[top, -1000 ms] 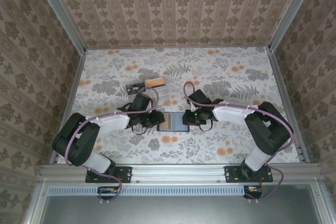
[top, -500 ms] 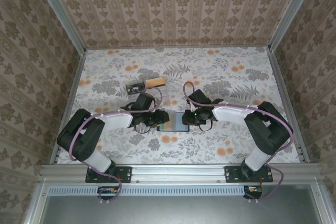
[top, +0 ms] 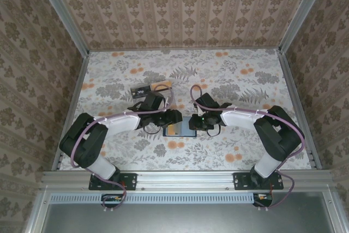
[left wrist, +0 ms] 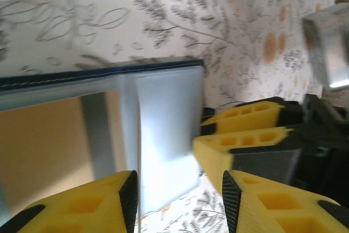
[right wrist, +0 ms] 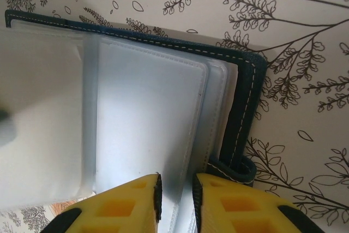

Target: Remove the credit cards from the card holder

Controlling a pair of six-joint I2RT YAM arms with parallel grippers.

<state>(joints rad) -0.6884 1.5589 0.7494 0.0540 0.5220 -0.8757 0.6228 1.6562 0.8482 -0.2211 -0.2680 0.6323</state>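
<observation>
Nearest the bases, the right tool (right wrist: 175,192) hasn't budged over the last second. Its jaws are narrow and look nipped onto the right-hand edge of the card holder (right wrist: 246,102). That keeps the holder spread open and flat on the table (top: 234,80), dead centre between the two arms.

The real change is the left tool (left wrist: 179,189). A second ago it sat off to the left of the holder with its jaws much tighter. Now it has slid in over the holder's left half and the jaws have spread to a middling gap with nothing between them. From its wrist view, the fingers straddle a grey-blue pocket (left wrist: 166,135), and a tan-orange card (left wrist: 43,145) sits in the holder just left of that, still tucked in.

My read is that it's lining up a grab on that card, so this one isn't out yet. The pocket leaf is right there, so I'd worry about it pinching the leaf along with the card.

Further back, past the left arm (top: 117,123), a black card (top: 142,89) and an orange card (top: 162,84) lie well apart from the holder, same spot as before. So it looks like part of the job is already done.
</observation>
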